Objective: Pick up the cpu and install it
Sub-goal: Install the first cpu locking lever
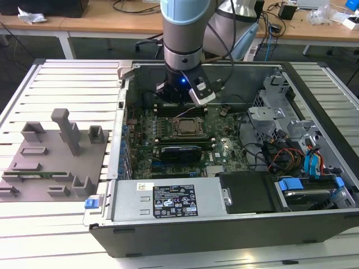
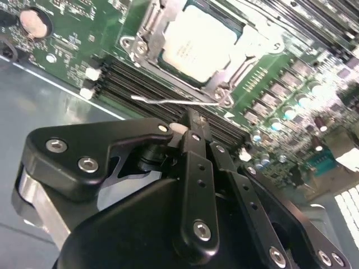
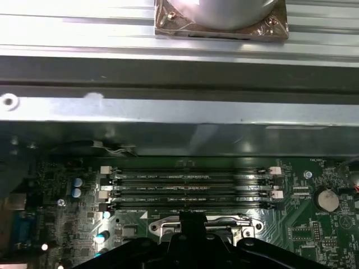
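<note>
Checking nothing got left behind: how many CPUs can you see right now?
1: the cpu sits in the motherboard socket inside the open case, near the gripper. The arm hides some of the board.

The cpu has a pale, smooth metal top with a soft satin sheen, seated in a socket frame of bright bare metal on a glossy green circuit board. The gripper is matt black metal or hard plastic studded with shiny silver screw heads, and the arm above it looks like smooth pale-blue plastic over brushed silver metal. The computer case is dull grey sheet metal, the fixture plate is matt grey plastic, and the ribbed table is pale, faintly shiny metal.
</note>
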Robot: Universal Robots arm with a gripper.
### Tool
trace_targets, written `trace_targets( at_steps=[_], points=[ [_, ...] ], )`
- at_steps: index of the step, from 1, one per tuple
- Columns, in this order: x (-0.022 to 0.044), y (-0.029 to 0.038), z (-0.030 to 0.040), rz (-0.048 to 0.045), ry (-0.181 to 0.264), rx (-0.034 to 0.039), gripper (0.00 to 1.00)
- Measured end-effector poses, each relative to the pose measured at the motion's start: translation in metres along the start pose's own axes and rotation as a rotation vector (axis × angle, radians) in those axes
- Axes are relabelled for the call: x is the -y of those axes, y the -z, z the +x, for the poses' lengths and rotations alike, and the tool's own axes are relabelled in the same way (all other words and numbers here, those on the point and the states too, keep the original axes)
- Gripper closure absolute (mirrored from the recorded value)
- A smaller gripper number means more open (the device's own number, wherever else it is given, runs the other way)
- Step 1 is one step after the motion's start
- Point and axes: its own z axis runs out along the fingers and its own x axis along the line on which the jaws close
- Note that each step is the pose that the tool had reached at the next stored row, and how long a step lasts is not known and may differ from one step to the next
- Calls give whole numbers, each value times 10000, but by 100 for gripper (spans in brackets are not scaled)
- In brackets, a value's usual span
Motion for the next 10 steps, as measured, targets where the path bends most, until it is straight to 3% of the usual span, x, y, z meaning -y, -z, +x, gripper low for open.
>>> trace_targets(
  at_steps=[10],
  points=[
    [16, -86, -107, -1, 1, 10, 89]
  ],
)
